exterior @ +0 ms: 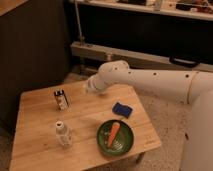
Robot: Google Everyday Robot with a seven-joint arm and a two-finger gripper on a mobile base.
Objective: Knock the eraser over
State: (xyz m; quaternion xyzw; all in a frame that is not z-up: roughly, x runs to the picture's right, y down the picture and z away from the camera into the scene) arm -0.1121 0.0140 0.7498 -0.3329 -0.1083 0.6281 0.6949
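Observation:
The eraser point(60, 99), a small dark block with a light label, stands upright on the left rear part of the wooden table point(35, 150). My white arm reaches in from the right over the table's back edge. Its gripper point(89, 86) is at the arm's left tip, a short way right of the eraser and slightly above it, not touching it. The gripper is shut with nothing in it.
A small white bottle point(62, 133) stands near the table's front left. A green plate point(104, 144) holding a carrot point(114, 134) sits at the front right. A flat blue pad point(122, 110) lies behind the plate. Dark cabinets and a metal rail stand behind the table.

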